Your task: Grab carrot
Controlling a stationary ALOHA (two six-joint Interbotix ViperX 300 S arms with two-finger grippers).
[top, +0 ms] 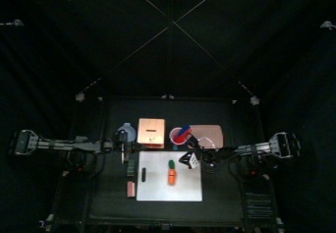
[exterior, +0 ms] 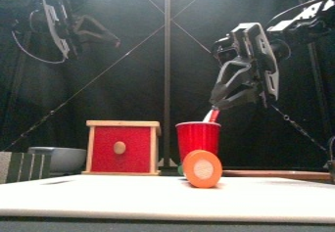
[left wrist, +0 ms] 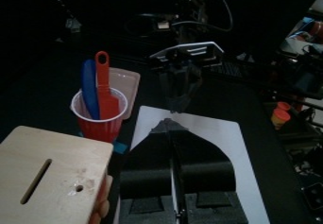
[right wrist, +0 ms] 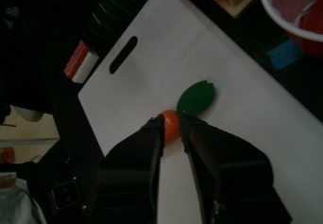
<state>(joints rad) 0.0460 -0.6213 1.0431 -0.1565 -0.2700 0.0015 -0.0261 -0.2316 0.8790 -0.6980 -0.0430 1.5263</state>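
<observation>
The carrot (top: pixel 172 175) lies on the white cutting board (top: pixel 155 190), orange body with its green tip (right wrist: pixel 195 97) toward the back. In the front view the carrot (exterior: pixel 201 167) shows end-on, resting on the board. My right gripper (right wrist: pixel 175 131) hangs above it, its jaws a narrow gap apart with nothing between them; the orange body (right wrist: pixel 168 124) shows just past the tips. From the front the right gripper (exterior: pixel 220 101) is well clear of the carrot. My left gripper (left wrist: pixel 177 133) rests high at the left, jaws together and empty.
A red cup (exterior: pixel 198 136) holding red and blue utensils stands behind the board, beside a wooden box (exterior: pixel 123 148) with a red front. A short red-and-white block (top: pixel 132 188) lies left of the board. A pinkish-beige tray (top: pixel 210 134) sits at the back right.
</observation>
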